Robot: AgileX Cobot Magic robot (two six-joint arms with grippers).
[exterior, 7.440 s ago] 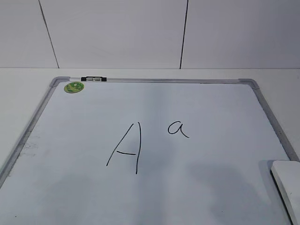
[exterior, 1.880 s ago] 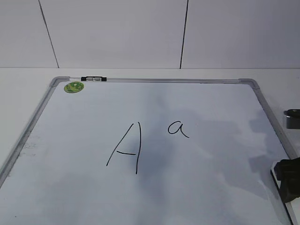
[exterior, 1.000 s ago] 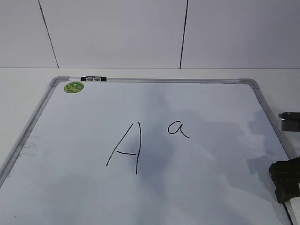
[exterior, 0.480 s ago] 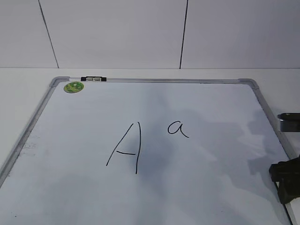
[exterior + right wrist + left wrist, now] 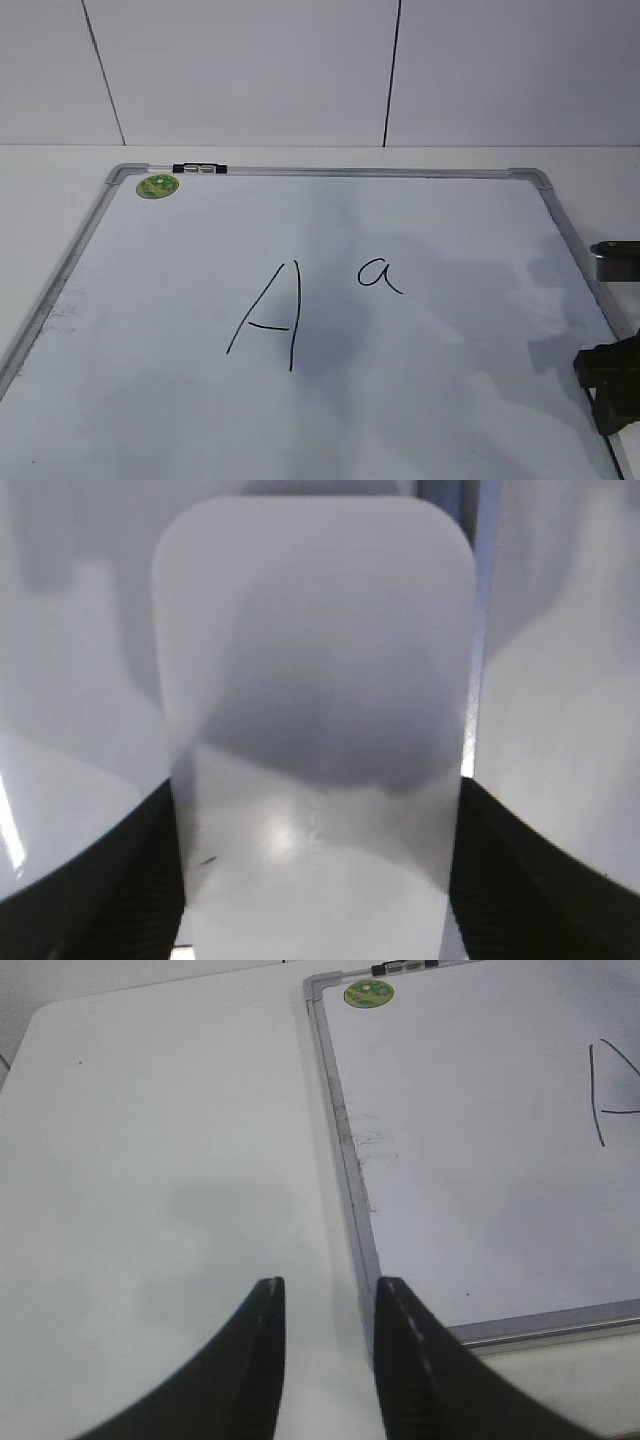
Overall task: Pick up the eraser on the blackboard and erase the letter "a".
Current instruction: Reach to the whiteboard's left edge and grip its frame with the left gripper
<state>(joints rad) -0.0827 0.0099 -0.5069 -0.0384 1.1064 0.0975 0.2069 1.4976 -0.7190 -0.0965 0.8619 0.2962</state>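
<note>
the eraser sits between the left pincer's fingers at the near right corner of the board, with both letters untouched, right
Not quite: it is the right pincer, not the left. The right wrist view shows the eraser between its two dark fingers. The left pincer hangs open beside the blackboard. The "a" and the capital A are untouched.

Exterior slants down over blackboard [image 5: 420, 400]; wrist cameras share it closer

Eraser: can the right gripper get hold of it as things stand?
Probably yes. In the right wrist view the eraser lies between the right gripper fingers, one dark pad at each long side, nothing between them. Whether the pads already press it, I cannot tell.
</note>
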